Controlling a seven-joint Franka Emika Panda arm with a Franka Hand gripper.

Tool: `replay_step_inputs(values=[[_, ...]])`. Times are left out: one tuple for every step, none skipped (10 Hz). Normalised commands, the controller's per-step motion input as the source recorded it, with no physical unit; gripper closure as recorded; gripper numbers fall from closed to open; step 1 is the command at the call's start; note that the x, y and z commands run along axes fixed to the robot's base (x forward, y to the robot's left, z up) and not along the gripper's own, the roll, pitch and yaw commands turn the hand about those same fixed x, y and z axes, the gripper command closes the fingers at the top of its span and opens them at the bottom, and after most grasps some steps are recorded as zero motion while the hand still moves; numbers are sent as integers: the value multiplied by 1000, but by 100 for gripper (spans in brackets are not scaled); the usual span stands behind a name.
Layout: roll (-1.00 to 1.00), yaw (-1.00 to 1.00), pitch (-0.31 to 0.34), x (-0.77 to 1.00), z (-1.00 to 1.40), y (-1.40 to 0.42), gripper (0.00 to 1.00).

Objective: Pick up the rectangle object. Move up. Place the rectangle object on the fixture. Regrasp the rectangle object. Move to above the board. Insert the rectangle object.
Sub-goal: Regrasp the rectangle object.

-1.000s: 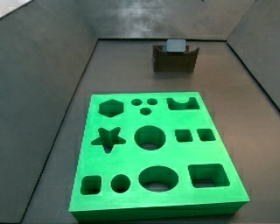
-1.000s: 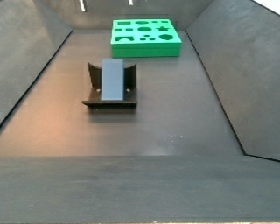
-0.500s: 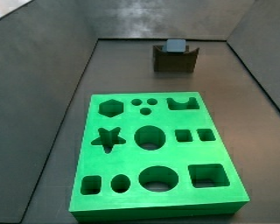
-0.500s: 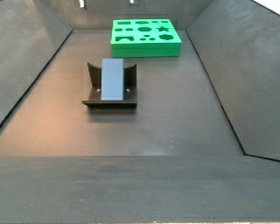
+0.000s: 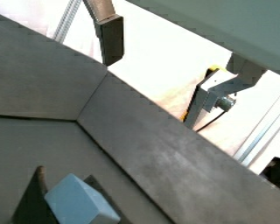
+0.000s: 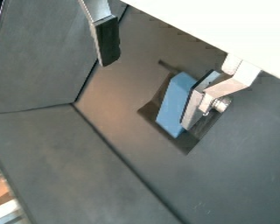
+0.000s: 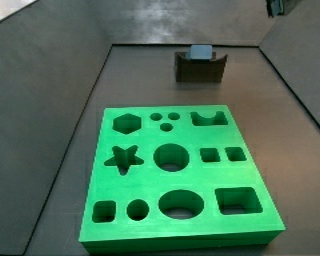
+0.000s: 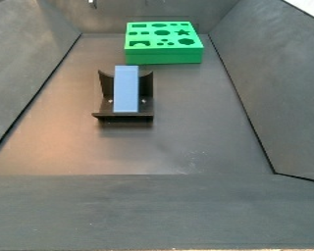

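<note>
The gripper [image 6: 160, 57] hangs high above the floor with its two fingers [image 6: 106, 39] spread wide apart and nothing between the dark pads; in both wrist views one finger shows as a dark-padded plate and the opposite one as a silver bracket-like plate [image 5: 230, 83]. In a side view only a small corner of the gripper [image 7: 275, 6] enters at the upper edge, well clear of everything on the floor. Below the fingers, the rectangle object [image 6: 175, 103], a light blue block, rests across the top of the fixture [image 6: 157, 124], cradled in its notch; a side view shows the rectangle object [image 8: 126, 88] leaning at a slant, its long axis running along the fixture [image 8: 121, 113] and pointing toward the board [image 8: 163, 42]. The board is well apart from the fixture, its shaped holes all empty [image 7: 180, 176]. Judged from this arrangement, the placing step is done and the regrasp is pending: the fingers would need to descend straight onto the block and close across its narrow width, with the long axis between the pads.
</note>
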Motion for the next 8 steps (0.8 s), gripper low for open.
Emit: replay_step_inputs(values=[[320, 99, 133, 82, -7, -25, 0], [230, 121, 118, 72, -2, -23, 0], [245, 231, 52, 29, -1000, 77, 0], [225, 240, 30, 32, -1000, 76, 0], [212, 229, 3, 41, -1000, 72, 0], [151, 181, -57, 58, -1000, 60, 0], [127, 162, -80, 67, -1000, 58, 0], [95, 114, -120, 76, -1000, 54, 0]])
